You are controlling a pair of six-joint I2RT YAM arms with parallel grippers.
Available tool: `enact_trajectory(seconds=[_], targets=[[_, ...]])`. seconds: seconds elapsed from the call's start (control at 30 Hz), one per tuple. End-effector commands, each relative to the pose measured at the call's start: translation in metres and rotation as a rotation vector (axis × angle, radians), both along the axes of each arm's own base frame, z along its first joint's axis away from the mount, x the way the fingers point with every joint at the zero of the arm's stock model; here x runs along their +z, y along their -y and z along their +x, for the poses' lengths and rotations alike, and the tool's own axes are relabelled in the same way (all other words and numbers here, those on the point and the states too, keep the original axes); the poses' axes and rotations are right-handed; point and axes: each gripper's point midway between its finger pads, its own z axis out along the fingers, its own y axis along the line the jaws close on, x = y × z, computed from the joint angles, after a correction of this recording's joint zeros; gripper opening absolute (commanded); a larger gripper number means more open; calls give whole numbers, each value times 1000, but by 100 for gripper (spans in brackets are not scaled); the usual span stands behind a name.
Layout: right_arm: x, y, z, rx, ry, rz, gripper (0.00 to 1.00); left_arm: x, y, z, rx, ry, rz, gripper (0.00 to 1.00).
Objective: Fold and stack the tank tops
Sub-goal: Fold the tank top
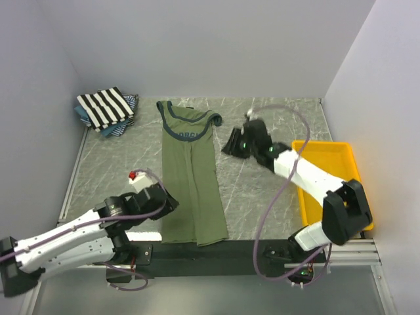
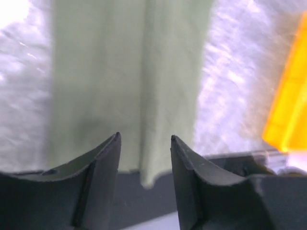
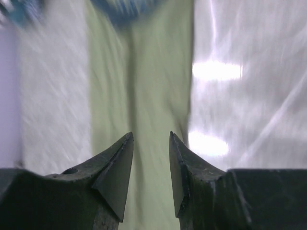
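- Lying lengthwise at the middle of the table [image 1: 262,197]: olive tank top [image 1: 192,184], hem at the near edge.
- Beside it, left gripper [image 1: 170,203] and right gripper [image 1: 231,146]: fingers spread, holding nothing.
- Cloth is probably light and limp; pinch the hem corners or straps.

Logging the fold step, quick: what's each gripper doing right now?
Left gripper: open, holding nothing, by the olive green tank top's bottom hem.
Right gripper: open, holding nothing.
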Motion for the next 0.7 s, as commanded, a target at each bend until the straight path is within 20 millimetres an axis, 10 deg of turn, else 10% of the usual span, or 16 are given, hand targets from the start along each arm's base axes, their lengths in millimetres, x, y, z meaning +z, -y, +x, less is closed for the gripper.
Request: enact_trajectory(seconds=[0.0, 0.3, 0.67], targets=[[-52, -6, -61, 49, -110, -13, 43, -33, -3, -1, -140, -101, 57, 50], [-119, 2, -198, 182, -278, -36, 44, -88, -17, -21, -60, -322, -50, 57], [-144, 12, -268, 294, -380, -10, 49, -96, -40, -52, 31, -475, -8, 71]])
